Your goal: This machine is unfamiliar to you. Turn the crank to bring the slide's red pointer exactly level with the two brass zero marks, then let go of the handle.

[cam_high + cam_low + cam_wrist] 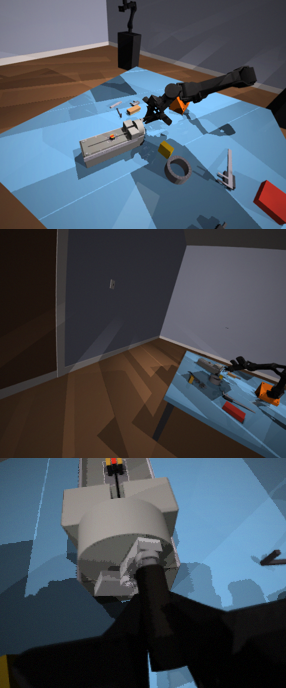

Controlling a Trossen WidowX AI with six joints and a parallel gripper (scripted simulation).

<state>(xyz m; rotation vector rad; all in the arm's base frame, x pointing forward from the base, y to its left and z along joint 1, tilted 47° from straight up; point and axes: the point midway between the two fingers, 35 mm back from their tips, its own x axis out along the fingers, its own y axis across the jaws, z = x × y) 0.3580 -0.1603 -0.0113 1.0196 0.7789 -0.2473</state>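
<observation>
- While the top view shows the arm (212, 85) (261, 366) reaching from the right over the blue table (62, 199) (189, 408) (225, 498), its forearm slopes down toward the machine (107, 150) (205, 364) (125, 523), and the wrist is bent lower, bringing the gripper (145, 121) (225, 369) (150, 597) to the crank end. The orange base (183, 109) (276, 403) is partly visible behind the wrist. The red pointer (112, 136) (114, 461) is partway along the slot in the machine's top face; its exact level against the brass marks cannot be determined at this size. A yellow block (165, 149) and a grey ring (168, 171) (214, 380) lie near the machine.
- In the exterior view, the arm rises from the base, bends at the elbow and extends nearly level to the machine near the table's far side. The fingertips are too small to inspect here.
- In the wrist view, the jaws are closed around the dark crank handle (156, 608), pinching it from both sides. The handle projects from the pale crank arm (145, 545), in front of the rounded housing. The pointer, at the upper frame edge, has yellow on either side; exact alignment cannot be certified.
</observation>
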